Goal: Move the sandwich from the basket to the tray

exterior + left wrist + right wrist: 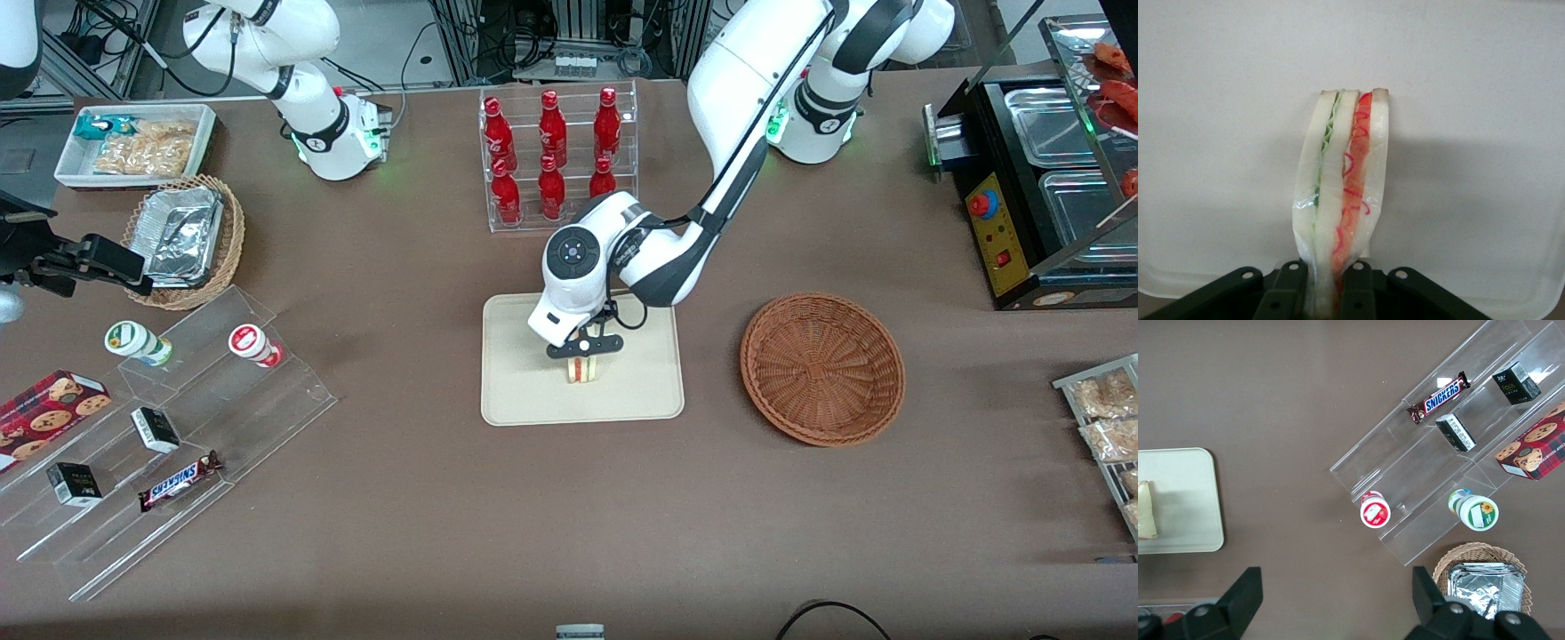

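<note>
My left gripper (584,349) is over the middle of the beige tray (524,391) and is shut on the sandwich (583,370), a white bread wedge with red and green filling stripes. In the left wrist view the two dark fingers (1288,290) pinch the sandwich (1345,173) at one end, with the tray (1218,133) right under it. The sandwich stands on edge at or just above the tray surface; I cannot tell if it touches. It also shows in the right wrist view (1146,510) on the tray (1191,500). The reddish-brown basket (822,369) lies empty beside the tray, toward the working arm's end.
A clear rack of red bottles (556,156) stands just farther from the front camera than the tray. A stepped acrylic shelf with snacks (178,427), a tan wicker basket with foil containers (187,240) and a white bin (133,142) lie toward the parked arm's end.
</note>
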Available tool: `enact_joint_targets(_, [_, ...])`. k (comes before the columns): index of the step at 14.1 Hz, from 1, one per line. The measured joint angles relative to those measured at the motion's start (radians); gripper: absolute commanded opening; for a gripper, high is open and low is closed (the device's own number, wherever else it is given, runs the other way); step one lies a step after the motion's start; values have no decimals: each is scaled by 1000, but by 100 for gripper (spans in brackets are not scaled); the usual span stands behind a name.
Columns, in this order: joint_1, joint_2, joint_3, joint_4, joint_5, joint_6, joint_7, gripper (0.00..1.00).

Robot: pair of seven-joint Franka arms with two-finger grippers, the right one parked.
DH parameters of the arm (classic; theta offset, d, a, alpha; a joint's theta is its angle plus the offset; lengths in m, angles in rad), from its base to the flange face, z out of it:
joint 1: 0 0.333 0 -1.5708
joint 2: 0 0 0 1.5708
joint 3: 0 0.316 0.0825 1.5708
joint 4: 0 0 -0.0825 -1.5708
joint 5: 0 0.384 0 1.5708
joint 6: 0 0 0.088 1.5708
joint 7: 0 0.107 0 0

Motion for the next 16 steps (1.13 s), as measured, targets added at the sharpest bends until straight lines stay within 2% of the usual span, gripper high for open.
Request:
enact_joint_targets(5, [0, -12, 11, 29, 35, 0, -1, 100])
enact_joint_targets(12, [8, -157, 89, 40, 47, -157, -15, 100])
enact_joint_targets(16, [94, -206, 127, 31, 47, -260, 1, 100])
